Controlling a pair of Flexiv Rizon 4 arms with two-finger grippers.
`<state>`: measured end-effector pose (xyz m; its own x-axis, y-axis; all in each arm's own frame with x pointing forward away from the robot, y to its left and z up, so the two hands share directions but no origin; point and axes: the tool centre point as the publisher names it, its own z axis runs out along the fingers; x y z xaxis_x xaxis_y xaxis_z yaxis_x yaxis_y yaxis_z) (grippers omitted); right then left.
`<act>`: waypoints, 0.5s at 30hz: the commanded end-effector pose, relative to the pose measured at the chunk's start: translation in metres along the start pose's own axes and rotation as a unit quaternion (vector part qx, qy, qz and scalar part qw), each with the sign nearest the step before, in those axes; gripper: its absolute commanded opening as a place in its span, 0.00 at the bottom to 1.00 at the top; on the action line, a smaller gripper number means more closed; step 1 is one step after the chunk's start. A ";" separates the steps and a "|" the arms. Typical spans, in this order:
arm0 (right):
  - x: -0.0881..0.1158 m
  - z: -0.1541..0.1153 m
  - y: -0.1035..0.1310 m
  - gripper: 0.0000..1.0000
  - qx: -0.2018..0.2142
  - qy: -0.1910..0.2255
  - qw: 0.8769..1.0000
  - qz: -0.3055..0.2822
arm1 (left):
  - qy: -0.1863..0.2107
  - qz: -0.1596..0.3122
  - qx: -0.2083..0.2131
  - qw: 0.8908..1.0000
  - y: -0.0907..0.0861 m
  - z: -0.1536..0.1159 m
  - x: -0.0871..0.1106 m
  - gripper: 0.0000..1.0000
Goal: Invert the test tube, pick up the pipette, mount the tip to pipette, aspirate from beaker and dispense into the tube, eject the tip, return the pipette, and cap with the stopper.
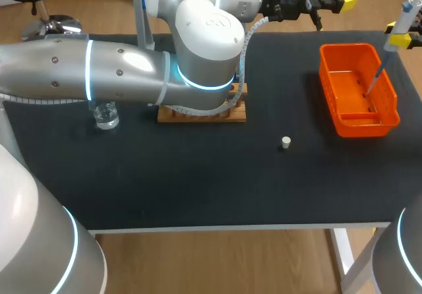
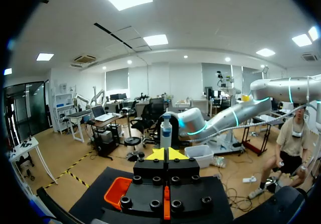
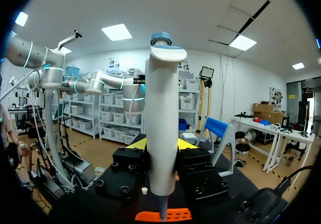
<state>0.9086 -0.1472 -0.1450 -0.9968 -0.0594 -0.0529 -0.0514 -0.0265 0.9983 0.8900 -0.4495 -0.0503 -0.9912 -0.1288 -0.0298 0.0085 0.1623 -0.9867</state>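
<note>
Pipette (image 3: 161,123) of white plastic, grasped by right gripper (image 1: 400,41), hangs over orange plastic basket (image 1: 362,126) upper right, likely for tip ejection; left gripper (image 2: 165,153) clenched empty.

The right gripper (image 3: 161,144) holds a white pipette (image 3: 163,108) upright. Its two yellow-tipped fingers (image 3: 138,143) press against the barrel from either side. The pipette's blue plunger button (image 3: 161,37) stands at the top, well above the fingers. Its body narrows to a thin grey shaft under the gripper. That shaft ends over the rim of an orange basket (image 3: 173,216), and it is hard to tell whether it carries a tip. A small white stopper (image 3: 144,190) sits on the black table (image 3: 125,204) well away from the shaft, apart from the basket.
</note>
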 end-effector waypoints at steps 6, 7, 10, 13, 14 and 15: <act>-0.001 -0.002 0.000 0.00 0.000 0.003 1.000 0.000 | 0.006 0.003 0.006 1.000 0.000 0.009 -0.002 0.00; -0.001 -0.002 0.000 0.00 0.000 0.003 1.000 0.000 | 0.008 0.004 0.007 1.000 -0.001 0.011 -0.002 0.00; -0.001 -0.002 0.000 0.00 0.000 0.003 1.000 0.000 | 0.013 0.005 0.009 1.000 -0.002 0.018 -0.002 0.00; -0.001 -0.002 0.000 0.00 0.000 0.003 1.000 0.000 | 0.018 0.005 0.011 1.000 -0.004 0.025 -0.003 0.00; -0.001 -0.002 0.000 0.00 0.000 0.003 1.000 0.000 | 0.018 0.005 0.011 1.000 -0.004 0.027 -0.003 0.00; -0.001 -0.002 0.000 0.00 0.000 0.003 1.000 0.000 | 0.019 0.005 0.011 1.000 -0.005 0.028 -0.003 0.00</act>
<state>0.9086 -0.1472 -0.1450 -0.9968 -0.0595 -0.0528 -0.0513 -0.0265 0.9983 0.8918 -0.4671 -0.0467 -0.9953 -0.0911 -0.0336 0.0191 0.1556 -0.9876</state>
